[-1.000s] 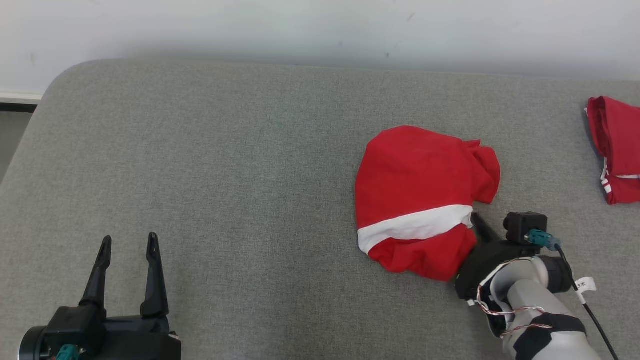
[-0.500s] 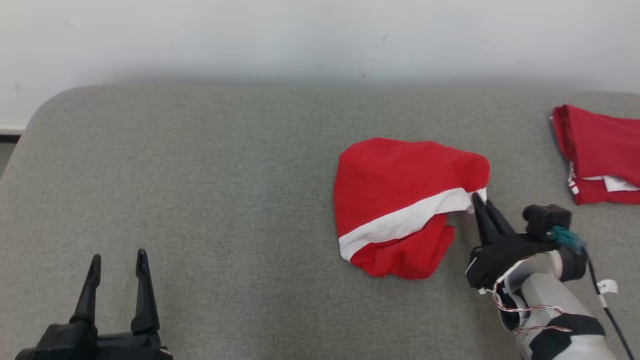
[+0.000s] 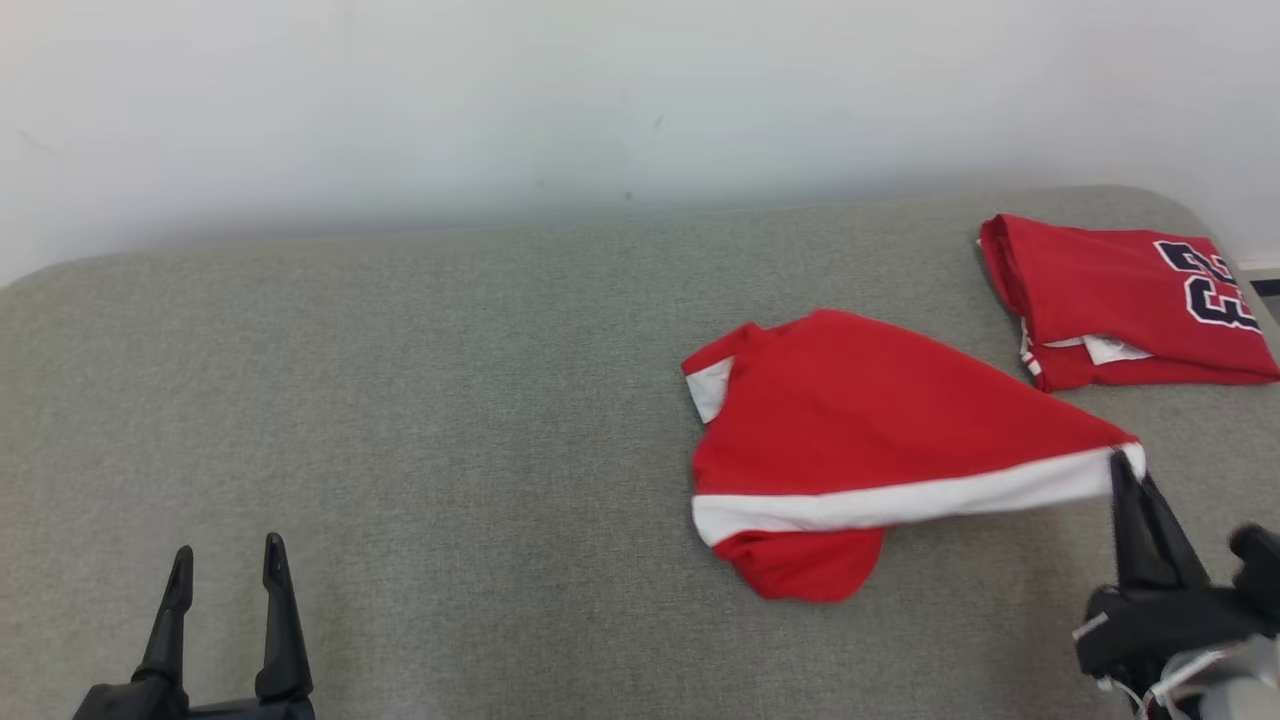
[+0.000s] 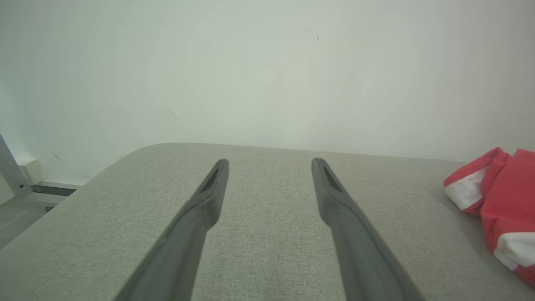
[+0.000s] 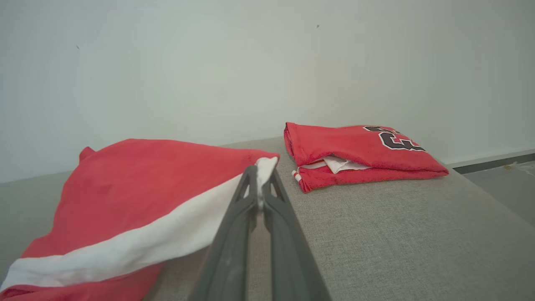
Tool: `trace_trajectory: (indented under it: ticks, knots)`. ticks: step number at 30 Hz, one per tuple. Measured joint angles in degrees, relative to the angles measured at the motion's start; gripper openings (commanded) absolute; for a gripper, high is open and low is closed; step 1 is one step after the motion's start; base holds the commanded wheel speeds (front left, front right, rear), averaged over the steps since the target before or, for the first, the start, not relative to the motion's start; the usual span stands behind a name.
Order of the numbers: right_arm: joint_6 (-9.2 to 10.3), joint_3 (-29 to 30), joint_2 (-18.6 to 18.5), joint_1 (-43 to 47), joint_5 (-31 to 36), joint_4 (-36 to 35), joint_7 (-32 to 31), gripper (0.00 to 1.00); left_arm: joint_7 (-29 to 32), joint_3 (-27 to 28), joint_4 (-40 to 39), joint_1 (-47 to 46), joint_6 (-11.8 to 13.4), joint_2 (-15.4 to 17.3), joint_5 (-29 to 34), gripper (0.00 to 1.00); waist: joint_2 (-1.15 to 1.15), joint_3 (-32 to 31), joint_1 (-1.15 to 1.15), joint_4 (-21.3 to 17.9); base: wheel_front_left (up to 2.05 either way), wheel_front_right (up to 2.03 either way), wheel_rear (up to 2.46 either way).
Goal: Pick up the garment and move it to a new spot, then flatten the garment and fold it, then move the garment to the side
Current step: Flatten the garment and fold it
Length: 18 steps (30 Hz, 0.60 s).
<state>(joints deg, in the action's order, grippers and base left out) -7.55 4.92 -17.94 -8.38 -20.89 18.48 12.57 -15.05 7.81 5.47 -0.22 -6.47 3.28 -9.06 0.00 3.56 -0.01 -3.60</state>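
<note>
The garment (image 3: 850,420) is a red piece with a white band, lying right of centre on the grey padded table (image 3: 450,400). My right gripper (image 3: 1122,462) is shut on the garment's white-banded corner and holds that corner lifted off the surface, stretching the cloth rightward. In the right wrist view the fingers (image 5: 250,196) pinch the white edge of the garment (image 5: 142,188). My left gripper (image 3: 225,560) stands open at the lower left, far from the cloth, with nothing between its fingers (image 4: 209,196). The garment (image 4: 501,196) sits at the right edge of the left wrist view.
A second red garment (image 3: 1120,300), folded, with a dark number on it, lies at the table's far right corner; the folded garment (image 5: 359,150) is also ahead of my right gripper. A pale wall (image 3: 600,100) rises behind the table. The table's right edge drops to the floor (image 5: 501,184).
My right gripper closed on the white-banded corner and pulled it up and to the right, spreading the bunched garment. The head camera has turned right, bringing the folded garment further into view.
</note>
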Motion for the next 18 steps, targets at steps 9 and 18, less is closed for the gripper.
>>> trace_trajectory:
  ticks: [9, 18]
  knots:
    - [0.0, 11.3, 4.3, 11.2, 2.3, -7.6, -6.9, 0.0, 0.0, -0.7, 0.0, -0.1, 0.0, -0.2, 0.0, 1.0, 0.0, 0.2, 0.0, -1.2, 0.0, 0.0, 0.0]
    - [0.0, 12.5, 7.3, 10.7, 6.5, -12.8, -6.3, 1.0, 0.0, -0.4, 0.3, -0.1, 0.0, -0.2, 0.0, 1.0, 0.0, 0.2, 0.0, -1.2, 0.0, 0.0, 0.0]
